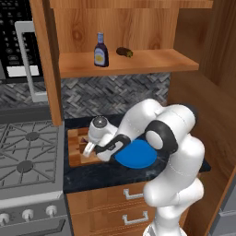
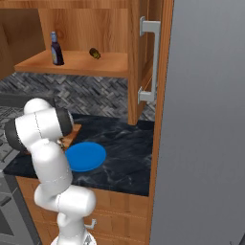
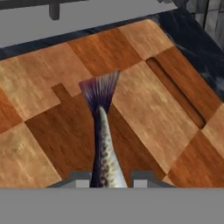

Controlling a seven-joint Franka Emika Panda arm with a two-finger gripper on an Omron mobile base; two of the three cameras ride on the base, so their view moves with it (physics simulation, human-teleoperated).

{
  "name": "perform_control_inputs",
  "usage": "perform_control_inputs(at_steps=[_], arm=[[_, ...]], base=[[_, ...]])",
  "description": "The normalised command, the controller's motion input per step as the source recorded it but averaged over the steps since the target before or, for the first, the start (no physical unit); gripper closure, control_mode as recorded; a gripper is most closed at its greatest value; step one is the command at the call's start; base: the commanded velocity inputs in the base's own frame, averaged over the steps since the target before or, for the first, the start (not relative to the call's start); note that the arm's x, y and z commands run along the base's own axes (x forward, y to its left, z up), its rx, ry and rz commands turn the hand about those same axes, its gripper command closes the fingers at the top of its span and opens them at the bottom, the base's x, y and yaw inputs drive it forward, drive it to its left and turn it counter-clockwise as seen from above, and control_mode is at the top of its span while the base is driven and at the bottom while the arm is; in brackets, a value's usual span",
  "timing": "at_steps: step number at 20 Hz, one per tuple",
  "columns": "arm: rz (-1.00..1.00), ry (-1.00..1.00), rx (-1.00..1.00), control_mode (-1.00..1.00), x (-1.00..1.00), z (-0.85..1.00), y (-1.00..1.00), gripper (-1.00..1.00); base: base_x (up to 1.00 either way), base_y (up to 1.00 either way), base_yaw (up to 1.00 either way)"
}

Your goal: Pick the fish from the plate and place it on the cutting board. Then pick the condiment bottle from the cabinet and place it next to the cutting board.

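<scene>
My arm (image 1: 175, 152) is glossy white, built of rounded segments with black bands at the joints; small light grey tips (image 3: 142, 177) end the pincer (image 3: 109, 178).

The dark marbled worktop (image 1: 97, 175) carried the checkered cutting board (image 1: 76, 147) on its left part and the blue plate (image 1: 136, 156) just beside it to the right. The cabinet (image 1: 152, 61) shelf above held the condiment bottle (image 1: 101, 50) upright and a stubby dark item (image 1: 124, 52) lying nearby.
</scene>
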Motion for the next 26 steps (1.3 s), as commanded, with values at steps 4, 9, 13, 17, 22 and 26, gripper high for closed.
perform_control_inputs(at_steps=[4, 9, 13, 17, 22, 26], arm=[[0.0, 0.0, 0.01, -1.0, 0.38, -0.2, 0.1, 1.0], [0.0, 0.0, 0.0, -1.0, 0.38, -0.26, 0.13, 1.0], [0.0, -0.02, 0.0, -1.0, 0.33, -0.37, 0.18, 1.0], [0.0, -0.03, 0.0, -1.0, 0.19, -0.42, 0.27, -1.0], [0.0, -0.03, 0.0, -1.0, 0.05, -0.22, 0.15, -1.0], [0.0, -0.01, 0.0, -1.0, 0.0, -0.03, 0.01, -1.0]], base=[[0.0, 0.0, 0.0], [0.0, 0.0, 0.0], [0.0, 0.0, 0.0], [0.0, 0.0, 0.0], [0.0, 0.0, 0.0], [0.0, 0.0, 0.0]])
